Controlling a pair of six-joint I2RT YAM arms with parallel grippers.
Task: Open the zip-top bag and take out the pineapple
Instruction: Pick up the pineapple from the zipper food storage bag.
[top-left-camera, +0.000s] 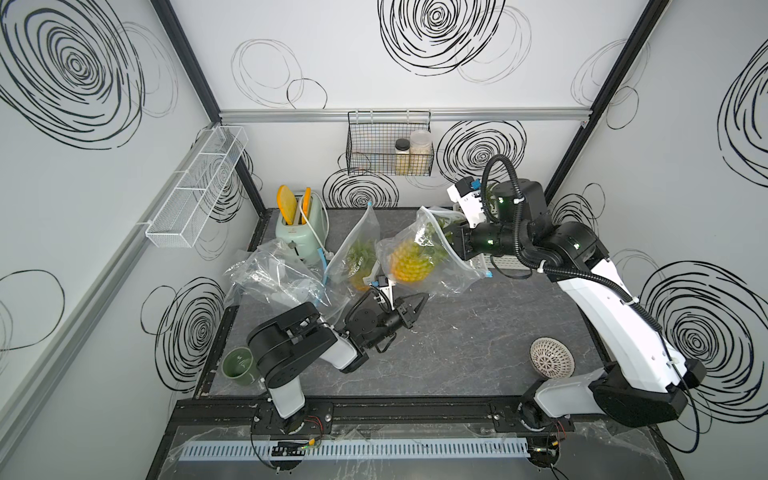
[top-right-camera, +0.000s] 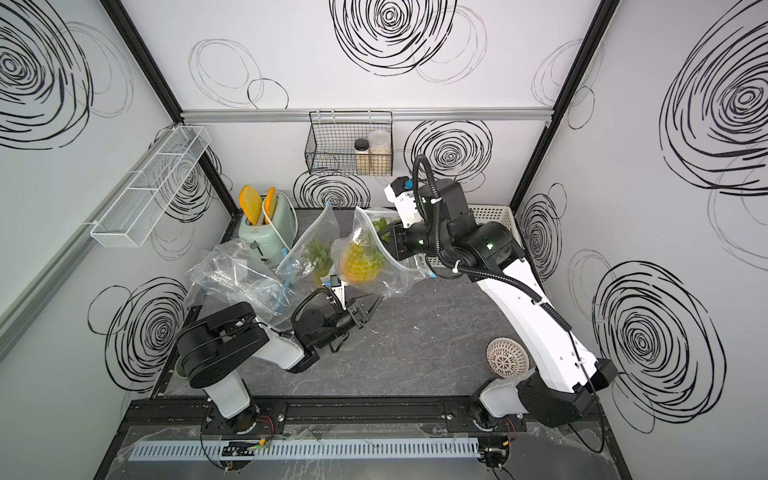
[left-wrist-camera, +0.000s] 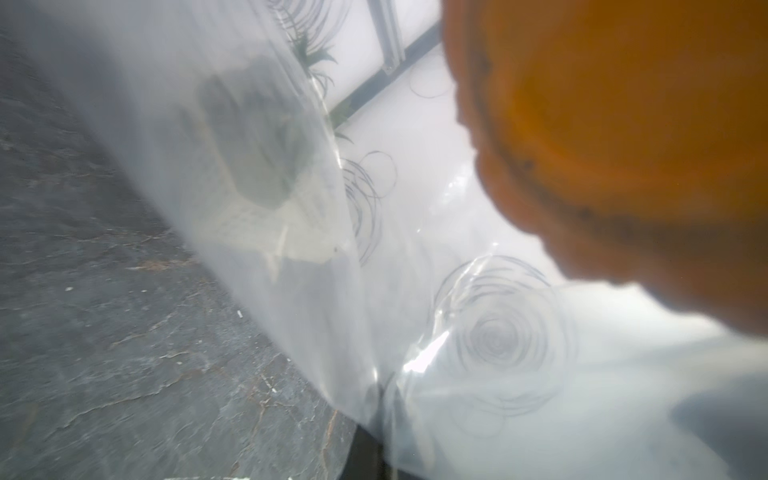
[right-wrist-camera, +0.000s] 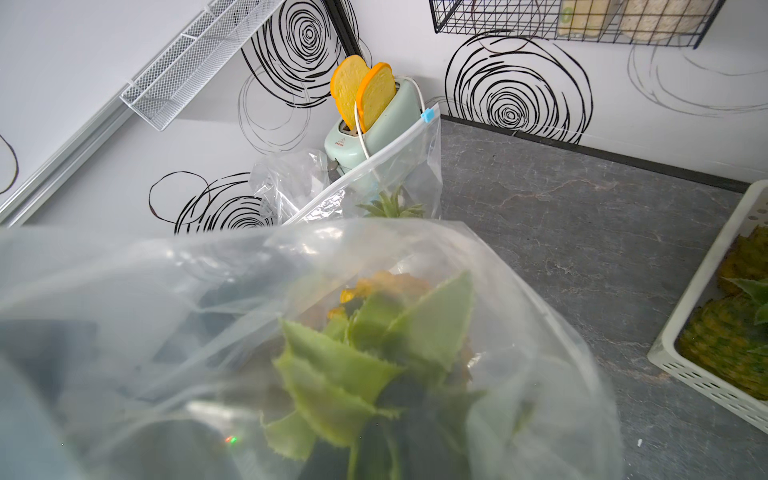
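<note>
The zip-top bag hangs in the air over the back middle of the table, its mouth open toward the right arm. Inside it is the pineapple, yellow with green leaves. My right gripper reaches into the bag's mouth and is shut on the leafy crown. My left gripper is below the bag, shut on its lower edge; the left wrist view shows the clear film pinched at the fingers and the orange pineapple close above. The bag's blue slider hangs at the right end.
A second bag with a pineapple stands left of the held one, beside crumpled empty bags and a toaster. A white basket with pineapples sits back right. A green cup and a patterned bowl are near the front.
</note>
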